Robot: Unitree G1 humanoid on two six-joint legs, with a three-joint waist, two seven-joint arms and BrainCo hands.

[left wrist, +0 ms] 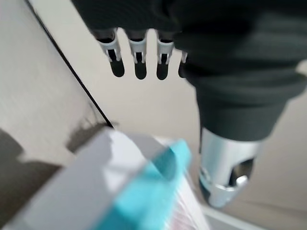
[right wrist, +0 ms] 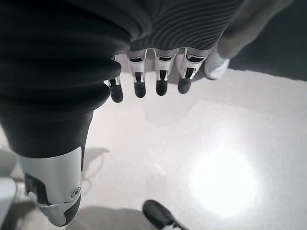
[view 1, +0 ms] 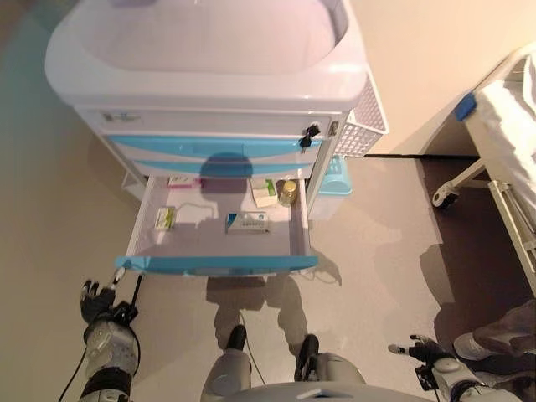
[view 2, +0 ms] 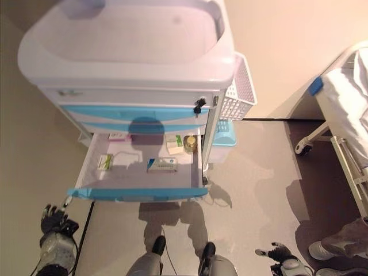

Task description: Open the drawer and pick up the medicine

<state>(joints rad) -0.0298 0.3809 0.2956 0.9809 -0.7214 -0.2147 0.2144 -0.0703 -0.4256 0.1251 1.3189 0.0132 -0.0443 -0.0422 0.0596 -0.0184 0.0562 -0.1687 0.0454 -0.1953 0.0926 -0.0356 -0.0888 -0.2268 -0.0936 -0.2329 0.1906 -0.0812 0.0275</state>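
The left hand hangs low beside the front left corner of the pulled-out drawer, close to it but not touching, its fingers straight and loose with nothing between them and the thumb. The right hand hangs well off to the other side, over bare floor, its fingers likewise relaxed and holding nothing. Near that hand a person's shoe and trouser leg stand on the floor.

One drawer is drawn out of the cart, with a blue front edge and a pale bottom. In it five items of medicine can be counted. Nearest the front lies a flat white box with a blue corner, about the middle. To the left of it, just by the left wall, lies a small box with green print. Farther in, toward the right, a white and green box sits just beside a small round jar with a yellow lid. At the back left a pink-edged box shows partly under the closed blue drawer fronts above.

Two closed blue-fronted drawers sit over the open one, with a black key in a lock at the right end. A white mesh basket hangs on the cart's right side, and a pale blue bin is below it. A bed frame with one castor stands at the far right
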